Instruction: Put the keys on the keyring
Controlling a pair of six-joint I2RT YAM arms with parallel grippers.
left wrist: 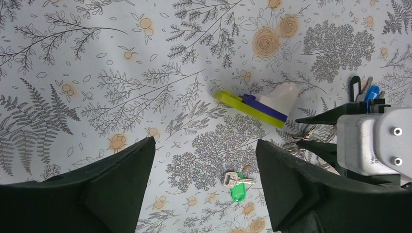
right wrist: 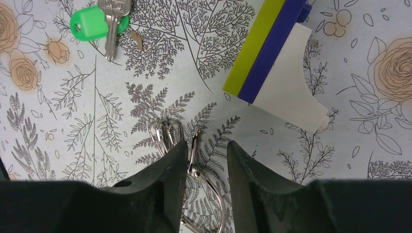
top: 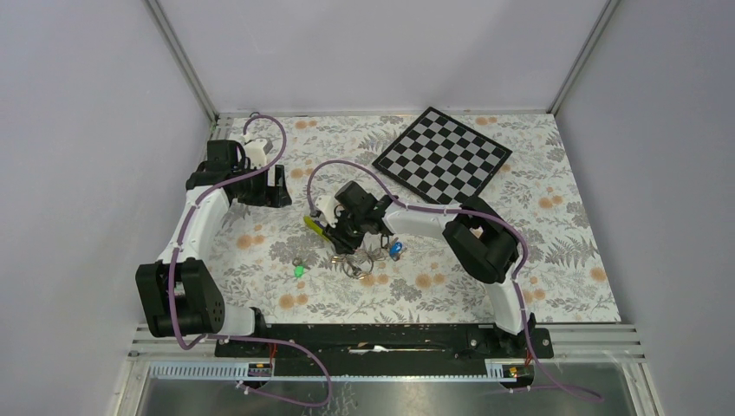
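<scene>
My right gripper (top: pixel 347 245) hangs low over a cluster of silver rings (top: pixel 361 263). In the right wrist view it (right wrist: pixel 207 145) is open, its jaws narrowed around the keyring (right wrist: pixel 212 191). The ring's hinged arm leans on the left finger, and a gap remains on the right. A green-headed key (top: pixel 299 271) (right wrist: pixel 104 19) (left wrist: pixel 236 185) lies loose on the cloth. A blue key (top: pixel 397 250) (left wrist: pixel 371 92) and a black key (left wrist: pixel 355 86) lie beside the rings. My left gripper (top: pixel 270 189) (left wrist: pixel 206 143) is open and empty, well above and behind the green key.
A yellow, purple and white wedge block (top: pixel 317 224) (right wrist: pixel 274 68) (left wrist: pixel 260 104) lies just left of the right gripper. More silver rings (right wrist: pixel 165 132) sit by its left finger. A checkerboard (top: pixel 442 156) lies at the back right on the floral cloth (top: pixel 537 260).
</scene>
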